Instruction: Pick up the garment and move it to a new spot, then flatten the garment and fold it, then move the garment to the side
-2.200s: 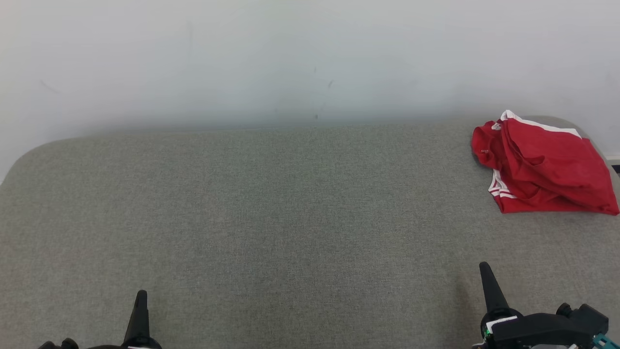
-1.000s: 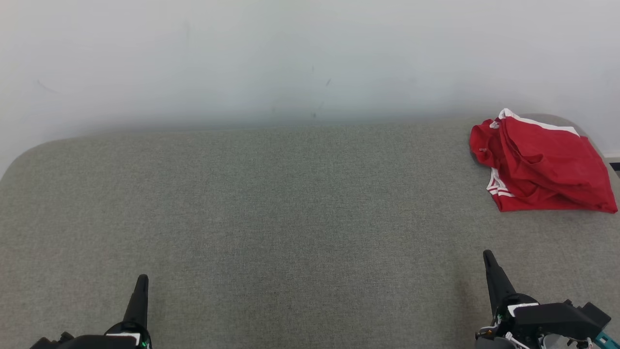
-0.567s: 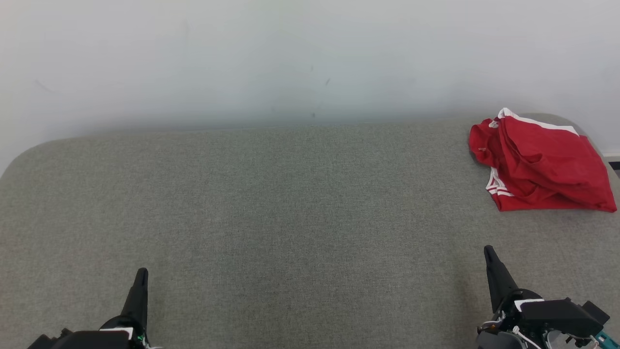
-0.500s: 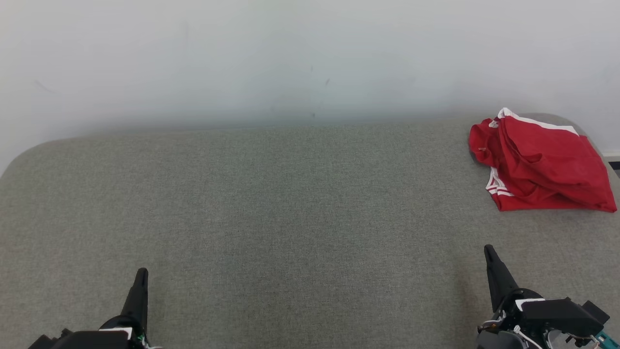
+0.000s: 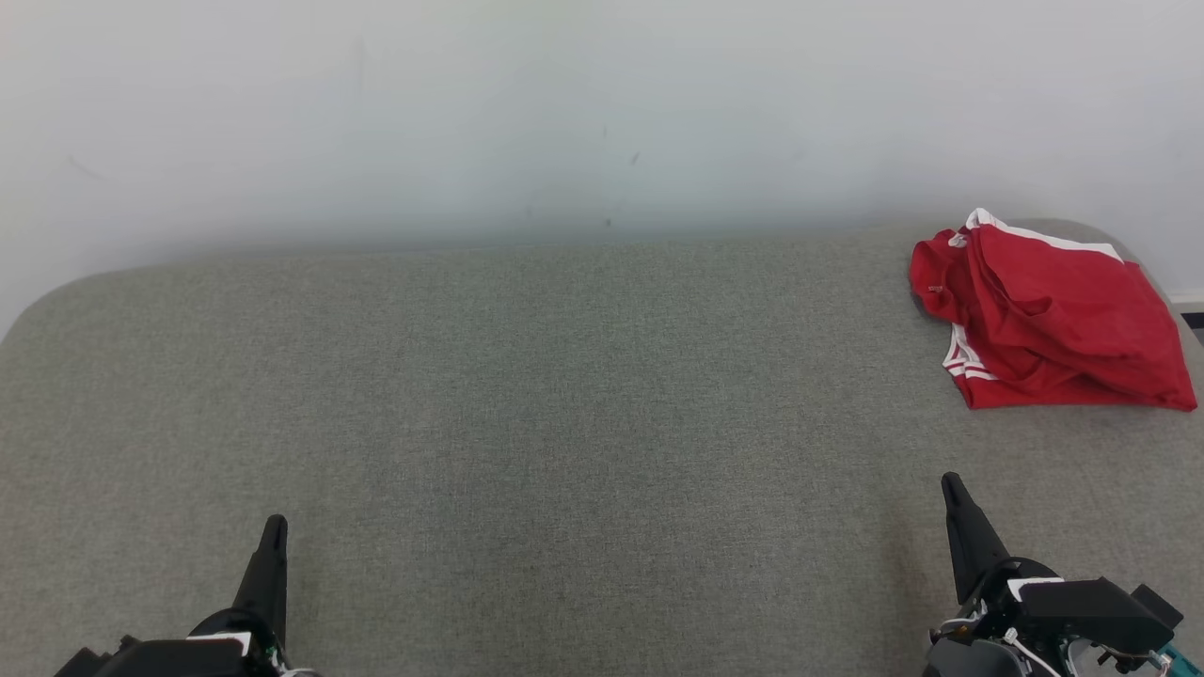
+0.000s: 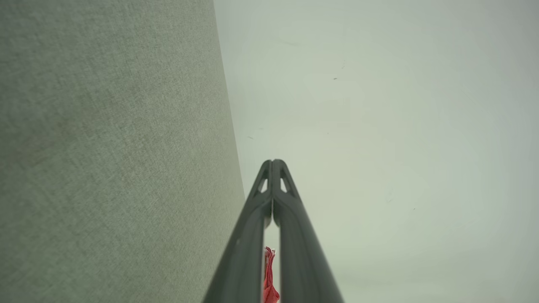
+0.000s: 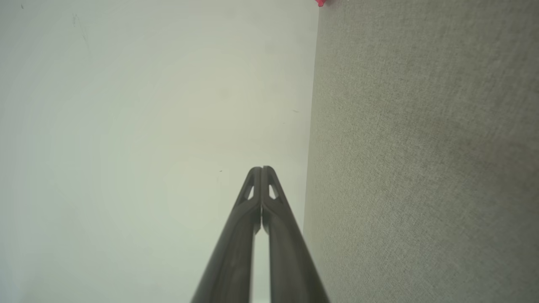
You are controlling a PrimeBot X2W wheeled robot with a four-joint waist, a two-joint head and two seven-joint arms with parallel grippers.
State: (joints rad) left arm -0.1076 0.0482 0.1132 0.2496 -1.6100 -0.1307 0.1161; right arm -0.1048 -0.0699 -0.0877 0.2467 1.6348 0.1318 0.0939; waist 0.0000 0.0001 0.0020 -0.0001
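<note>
The red garment (image 5: 1049, 324) lies loosely folded at the far right corner of the grey counter (image 5: 564, 395), well apart from the left gripper (image 5: 274, 528) and right gripper (image 5: 952, 489) — fingers pressed together, empty — so the task looks finished, or nearly.

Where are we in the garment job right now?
Done: likely pickup, flattening, folding, moving aside; the red garment lies loosely folded at the far right corner of the grey surface. In hand: nothing; left claw and right claw are shut, empty, apart from it. Left: likely nothing.
</note>
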